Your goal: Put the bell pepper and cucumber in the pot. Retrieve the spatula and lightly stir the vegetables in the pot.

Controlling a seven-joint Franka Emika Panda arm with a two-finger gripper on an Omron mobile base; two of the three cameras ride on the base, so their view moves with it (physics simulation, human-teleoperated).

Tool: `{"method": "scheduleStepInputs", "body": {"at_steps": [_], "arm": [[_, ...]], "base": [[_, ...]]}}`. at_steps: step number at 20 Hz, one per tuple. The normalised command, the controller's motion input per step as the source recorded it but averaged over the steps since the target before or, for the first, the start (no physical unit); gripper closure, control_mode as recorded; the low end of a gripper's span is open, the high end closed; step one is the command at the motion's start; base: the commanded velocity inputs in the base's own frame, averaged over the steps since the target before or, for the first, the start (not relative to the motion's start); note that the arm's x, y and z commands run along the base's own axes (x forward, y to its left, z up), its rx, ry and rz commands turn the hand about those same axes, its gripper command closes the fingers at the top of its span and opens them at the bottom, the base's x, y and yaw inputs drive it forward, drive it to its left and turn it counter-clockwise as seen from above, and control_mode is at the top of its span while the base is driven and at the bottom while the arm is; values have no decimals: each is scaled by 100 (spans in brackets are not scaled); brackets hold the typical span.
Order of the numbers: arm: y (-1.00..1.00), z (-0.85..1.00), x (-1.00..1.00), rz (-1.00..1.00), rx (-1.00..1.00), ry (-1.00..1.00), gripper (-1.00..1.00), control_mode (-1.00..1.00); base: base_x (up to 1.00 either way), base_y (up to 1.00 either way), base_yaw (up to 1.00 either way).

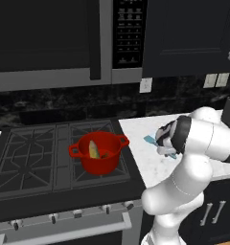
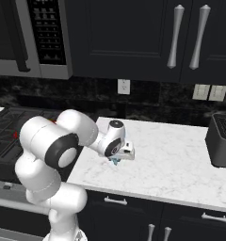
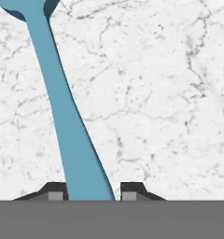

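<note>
While the big white desk (image 2: 171, 155) sits beside the stove (image 1: 35, 158), the red pot (image 1: 98, 153) stands on the stove with the bell pepper (image 1: 93, 149) inside. The blue spatula (image 3: 69, 126) lies on the desk, and the fingers (image 3: 89, 192) squeeze its handle.

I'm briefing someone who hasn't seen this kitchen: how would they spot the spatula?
Find the white marble counter right of the stove. Near its stove-side end lies the spatula, with the gripper at its handle: slender and light blue, the one coloured thing on that marble.
</note>
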Motion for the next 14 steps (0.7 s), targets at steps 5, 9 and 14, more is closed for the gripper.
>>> {"method": "scheduleStepInputs", "body": {"at_steps": [5,9,14], "arm": [[4,-5,-38,5,0,-1,100,-100],[17,75,-69,2,1,-18,100,-100],[23,100,-69,0,10,-17,100,-100]], "base": [[0,0,0],[0,0,0],[0,0,0]]}}
